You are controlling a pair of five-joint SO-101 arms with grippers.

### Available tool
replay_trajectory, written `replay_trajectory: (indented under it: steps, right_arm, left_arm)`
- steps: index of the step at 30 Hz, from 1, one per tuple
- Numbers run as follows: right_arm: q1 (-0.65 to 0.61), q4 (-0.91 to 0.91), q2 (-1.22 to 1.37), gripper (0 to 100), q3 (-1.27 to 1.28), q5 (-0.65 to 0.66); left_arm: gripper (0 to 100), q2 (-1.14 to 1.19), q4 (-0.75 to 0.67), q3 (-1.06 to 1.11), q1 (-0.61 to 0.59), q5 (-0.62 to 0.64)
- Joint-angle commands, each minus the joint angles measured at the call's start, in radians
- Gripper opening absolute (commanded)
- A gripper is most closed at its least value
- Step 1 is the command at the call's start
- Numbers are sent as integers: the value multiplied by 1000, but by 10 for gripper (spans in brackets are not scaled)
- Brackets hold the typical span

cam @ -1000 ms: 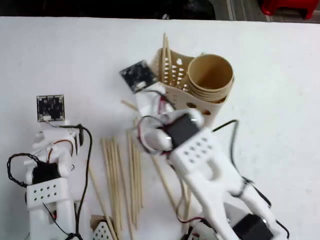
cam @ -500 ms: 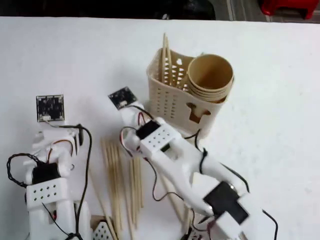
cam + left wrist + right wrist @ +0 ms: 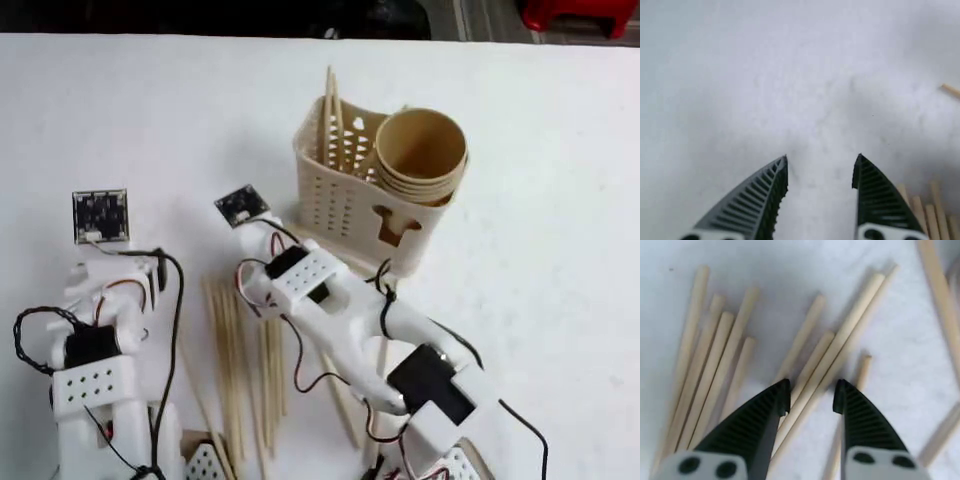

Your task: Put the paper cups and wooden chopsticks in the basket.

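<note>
Chopsticks (image 3: 232,360) lie loose on the white tabletop (image 3: 150,110), spread in a rough fan between the two arms, most of them running near-parallel. A few more stand upright in the basket (image 3: 340,215), their tips rising above its rim. The basket sits farther back on the tabletop, and a nested stack of cups (image 3: 422,150) rests in its other end, mouth up and leaning slightly outward.

The right arm (image 3: 340,320) is folded low over the loose pile, just in front of the basket. Its wrist view looks straight down on the sticks. The right end effector (image 3: 811,390) is partly open, with a narrow gap between its two dark fingers (image 3: 760,420). Its tips straddle a couple of chopsticks (image 3: 827,365) that run diagonally through the gap. I cannot tell whether the tips touch the wood, and nothing is lifted.

The left arm (image 3: 92,350) stands off to the side, beside the pile. The left end effector (image 3: 821,165) is open wider over bare tabletop, with nothing between its fingers. A few chopstick ends (image 3: 925,210) lie just beside one finger.
</note>
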Motion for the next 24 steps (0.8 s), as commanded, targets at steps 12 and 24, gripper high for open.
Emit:
replay_trajectory:
  steps: [12,24]
  right_arm:
    - [-4,7,-12,18,-15,-3]
    - [-2,200,-498,18,-15,-2]
  left_arm:
    - [215,-28,-25,-6,-5,9]
    - [215,-28,-25,-6,-5,9]
